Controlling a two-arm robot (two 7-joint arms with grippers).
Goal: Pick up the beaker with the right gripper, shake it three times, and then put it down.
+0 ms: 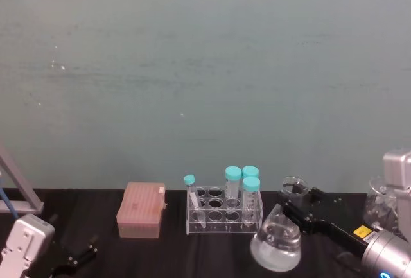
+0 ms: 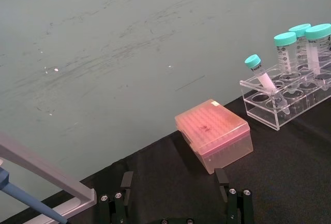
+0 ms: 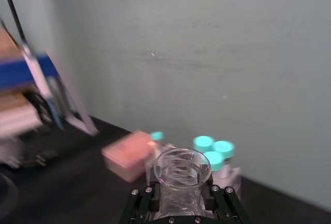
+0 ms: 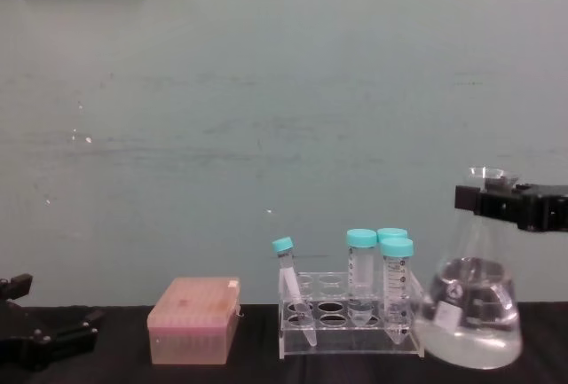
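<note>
Bench (image 1: pixel 212 255) layout, left to right.
Left hand (image 1: pixel 82 254) sits at the near left corner, the box (image 1: pixel 140 219) mid-left, and the tube rack (image 1: pixel 225 212) beside it with four tubes (image 1: pixel 233 183) in it. The beaker (image 1: pixel 277 243) is right of the rack and nearer, with the right hand (image 1: pixel 294 192) around its neck.

Beaker (image 4: pixel 470 313) neck held by right gripper (image 4: pixel 488 199); pink box (image 3: pixel 126 154) blurred.

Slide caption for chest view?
Black right gripper clamps the neck of a clear glass conical flask beside a clear rack of teal-capped tubes.
</note>
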